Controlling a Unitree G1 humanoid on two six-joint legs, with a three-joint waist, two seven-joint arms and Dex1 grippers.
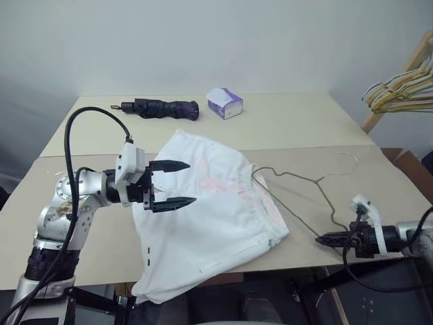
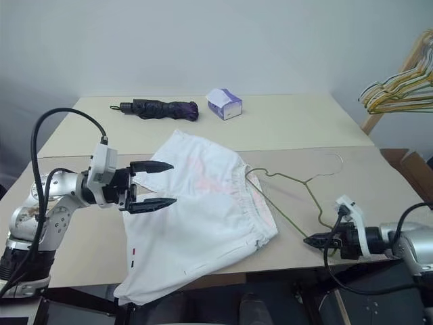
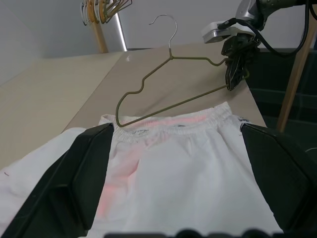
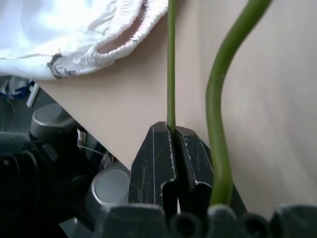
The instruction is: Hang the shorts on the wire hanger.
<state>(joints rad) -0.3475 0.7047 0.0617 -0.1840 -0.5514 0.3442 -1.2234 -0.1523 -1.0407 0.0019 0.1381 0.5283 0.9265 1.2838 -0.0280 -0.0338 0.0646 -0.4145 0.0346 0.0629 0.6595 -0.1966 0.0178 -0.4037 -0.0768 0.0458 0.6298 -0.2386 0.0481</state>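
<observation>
Jaws above beige table [image 1: 284,128]

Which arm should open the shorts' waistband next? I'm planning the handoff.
Probably the left. The left gripper hovers open over the shorts, pointing toward the waistband. The right gripper is shut on the wire hanger at the table's near edge.

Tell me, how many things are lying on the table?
4: the folded umbrella and tissue box at the far edge, the shorts near the front, partly overhanging, and the wire hanger beside their waistband.
</observation>
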